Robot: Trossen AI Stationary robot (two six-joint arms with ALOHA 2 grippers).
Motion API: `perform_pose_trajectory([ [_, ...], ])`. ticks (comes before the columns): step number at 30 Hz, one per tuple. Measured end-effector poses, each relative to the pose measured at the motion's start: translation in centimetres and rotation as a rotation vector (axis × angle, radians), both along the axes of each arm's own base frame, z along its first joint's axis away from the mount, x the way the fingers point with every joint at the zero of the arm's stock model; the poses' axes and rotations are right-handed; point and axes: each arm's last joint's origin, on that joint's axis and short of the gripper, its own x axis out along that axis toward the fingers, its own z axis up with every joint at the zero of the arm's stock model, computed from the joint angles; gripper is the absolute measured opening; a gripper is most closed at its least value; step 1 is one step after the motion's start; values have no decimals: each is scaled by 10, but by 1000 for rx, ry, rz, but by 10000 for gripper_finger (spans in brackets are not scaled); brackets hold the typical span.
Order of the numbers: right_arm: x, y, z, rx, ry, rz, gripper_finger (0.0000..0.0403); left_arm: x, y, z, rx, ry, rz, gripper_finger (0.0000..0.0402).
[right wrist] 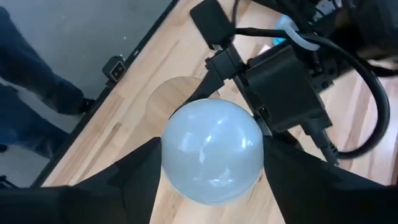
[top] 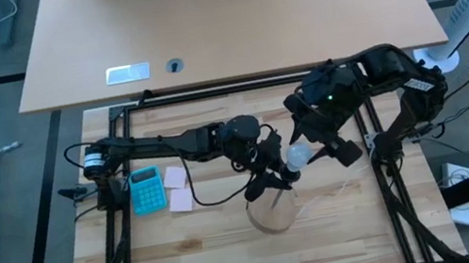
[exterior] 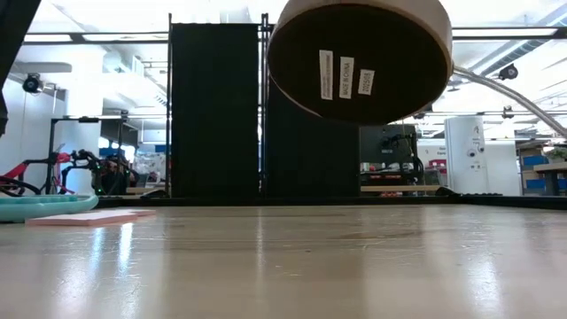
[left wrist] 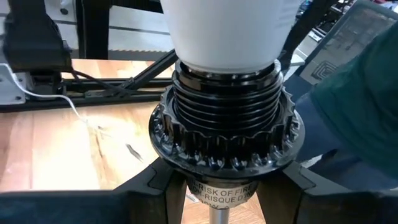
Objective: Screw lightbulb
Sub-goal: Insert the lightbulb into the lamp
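The white lightbulb [right wrist: 211,152] is between the fingers of my right gripper [right wrist: 211,171], at mid-table in the high view [top: 297,156]. Its narrow end goes into the black ribbed socket [left wrist: 227,134], and its screw base is hidden inside. My left gripper [left wrist: 227,202] is shut on the socket and shows in the high view [top: 265,172]. The socket's round wooden base [top: 272,213] is off the table. The low view shows the base's dark underside [exterior: 359,58] tilted in the air. My left gripper pinches the socket's lower body [left wrist: 225,186], just below the toothed collar, between its two fingers [left wrist: 158,196]. The socket and its wooden base are lifted clear of the table and tilted. My right gripper pinches the bulb's round glass end [right wrist: 249,149] between its two fingers [right wrist: 121,180], one on each side. The bulb is clear of the table, its narrow end in the socket.
A teal calculator [top: 146,189] and pink notes [top: 177,189] lie to the left of the grippers. A white cord [top: 345,191] trails from the socket toward the right. A black frame [top: 209,95] borders the wooden board. A person in dark clothes [right wrist: 37,93] stands beside the table.
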Motion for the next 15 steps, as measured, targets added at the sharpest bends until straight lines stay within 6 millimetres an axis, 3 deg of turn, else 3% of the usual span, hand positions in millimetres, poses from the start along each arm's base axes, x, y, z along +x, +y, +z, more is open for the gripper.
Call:
perform_pose_trajectory([
  [7, 1, -3, 0, 38, 37, -178, 244, 0, 9, 3, 66, -10, 200, 143],
  [15, -2, -11, 2, 100, 50, -506, 254, 2, 19, 8, 123, -31, 423, 143],
])
